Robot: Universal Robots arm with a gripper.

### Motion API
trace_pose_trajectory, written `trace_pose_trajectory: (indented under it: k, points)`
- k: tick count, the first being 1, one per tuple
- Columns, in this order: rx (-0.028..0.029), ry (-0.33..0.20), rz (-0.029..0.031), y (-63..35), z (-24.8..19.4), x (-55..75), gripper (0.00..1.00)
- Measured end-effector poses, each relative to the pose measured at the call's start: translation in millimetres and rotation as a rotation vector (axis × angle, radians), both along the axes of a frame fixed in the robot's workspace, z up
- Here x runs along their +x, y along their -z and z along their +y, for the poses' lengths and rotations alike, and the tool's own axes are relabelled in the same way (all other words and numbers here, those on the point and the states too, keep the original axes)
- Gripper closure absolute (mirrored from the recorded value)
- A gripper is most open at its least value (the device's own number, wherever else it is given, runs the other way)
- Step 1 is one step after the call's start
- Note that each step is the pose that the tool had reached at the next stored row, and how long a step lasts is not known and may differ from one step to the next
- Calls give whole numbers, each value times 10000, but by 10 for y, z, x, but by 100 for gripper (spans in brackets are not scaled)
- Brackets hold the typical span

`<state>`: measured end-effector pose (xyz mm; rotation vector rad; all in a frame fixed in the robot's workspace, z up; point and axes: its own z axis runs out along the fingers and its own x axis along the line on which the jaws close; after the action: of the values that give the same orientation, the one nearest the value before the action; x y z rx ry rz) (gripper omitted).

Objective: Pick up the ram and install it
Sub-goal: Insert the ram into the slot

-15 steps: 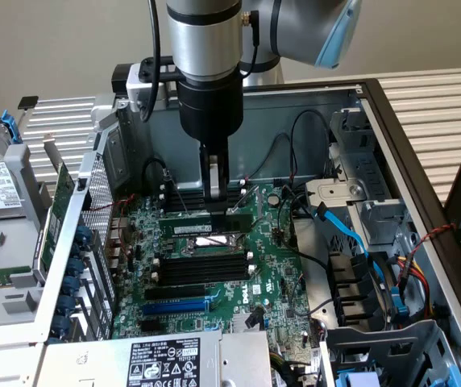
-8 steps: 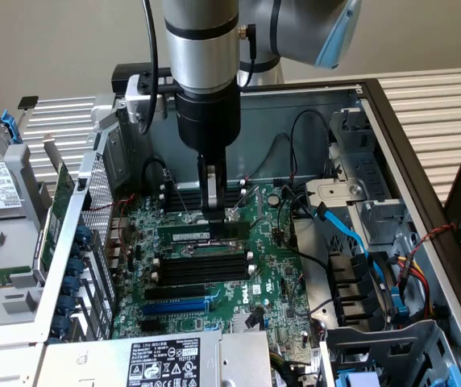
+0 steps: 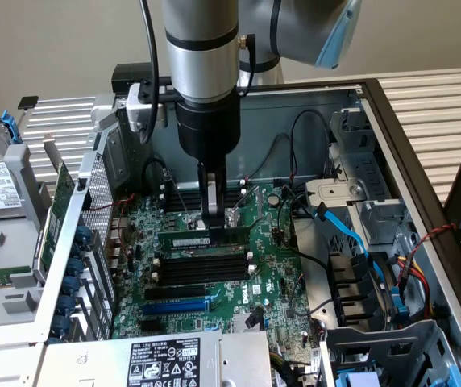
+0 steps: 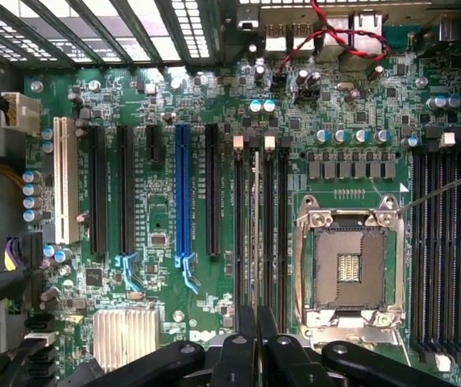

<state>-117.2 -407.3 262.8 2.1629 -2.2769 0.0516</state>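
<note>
Open computer case (image 3: 392,137) with a big green motherboard (image 3: 283,278) lying flat inside it. The arm (image 3: 202,56) comes straight down into the case. The tool (image 3: 213,214) is pinched nearly shut on the top edge of the ram (image 3: 184,240). The stick stands on edge, lined up lengthwise with the black memory slots (image 3: 202,270), at the second one from the blue slot's side. Can't tell if it's fully seated.
</note>
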Motion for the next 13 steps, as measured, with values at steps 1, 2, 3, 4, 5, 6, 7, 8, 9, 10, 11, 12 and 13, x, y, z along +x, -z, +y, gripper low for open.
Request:
trace_pose_trajectory:
  k: [1, 2, 3, 4, 5, 6, 7, 8, 9, 10, 11, 12, 13]
  points:
    - [0, -11, 0, 3, -4, 0, 87]
    - [1, -25, -1, 8, -6, -1, 87]
    - [1, -52, -1, 11, -6, -1, 87]
    - [1, -84, -1, 14, -7, -2, 87]
    - [1, -116, 0, 17, -7, -5, 87]
    - [2, -150, -1, 21, -7, -6, 87]
    - [2, -183, -2, 26, -7, -9, 87]
    - [3, -204, -2, 33, -7, -9, 87]
    - [1, -205, -1, 43, -7, -9, 87]
    - [1, -204, -2, 56, -7, -11, 87]
    - [1, -205, -5, 71, -7, -13, 87]
    - [1, -204, -6, 86, -7, -16, 87]
    - [2, -204, -8, 104, -7, -19, 87]
